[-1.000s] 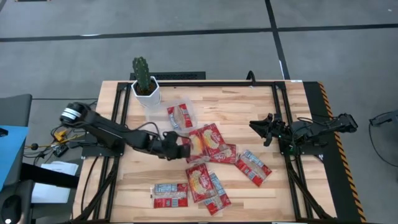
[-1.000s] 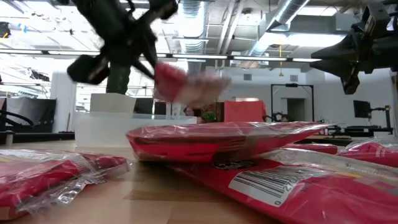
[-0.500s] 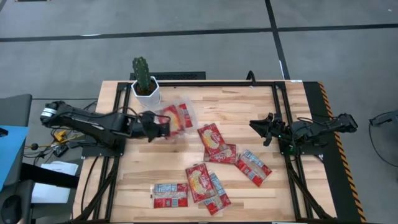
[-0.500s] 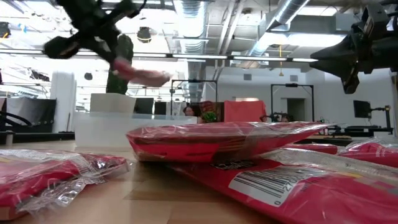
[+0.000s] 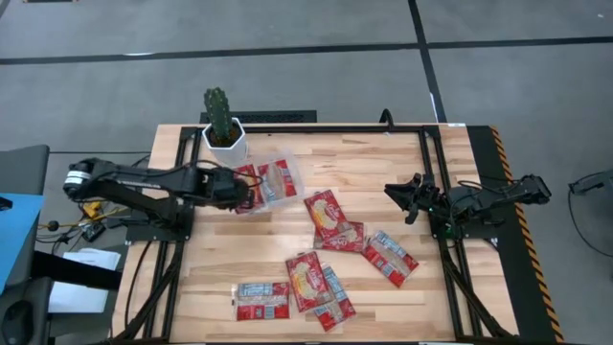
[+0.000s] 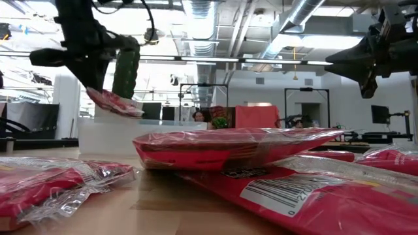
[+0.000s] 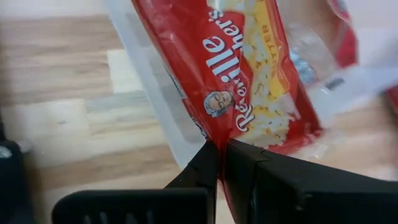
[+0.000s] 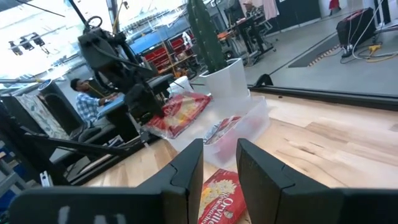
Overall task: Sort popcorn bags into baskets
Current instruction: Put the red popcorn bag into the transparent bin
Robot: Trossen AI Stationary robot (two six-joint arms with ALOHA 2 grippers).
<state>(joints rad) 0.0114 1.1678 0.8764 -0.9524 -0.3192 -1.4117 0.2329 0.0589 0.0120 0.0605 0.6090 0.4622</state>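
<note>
Near edge of table [image 5: 450, 287]: a loose cluster of popcorn bags lying flat, 1 at [image 5: 262, 300], an overlapping stack at [image 5: 319, 287], 1 at [image 5: 389, 257], and 2 overlapping near table centre [image 5: 330, 220]. In the low view these fill the foreground [image 6: 228, 147].

Mid table, right: right gripper [image 5: 406, 198] hangs above the wood beside the rail, clear of all bags, fingers a narrow gap apart with nothing between them.

Farther back, left: left gripper [image 5: 241, 188] is clamped on 1 edge of a held popcorn bag [image 7: 242, 81], which tilts over the near-left rim of the clear basket [image 5: 292, 172]. 1 more bag [image 5: 281, 179] already lies inside the basket. Behind it, the white cactus pot [image 5: 224, 141] stands at the far-left corner.
</note>
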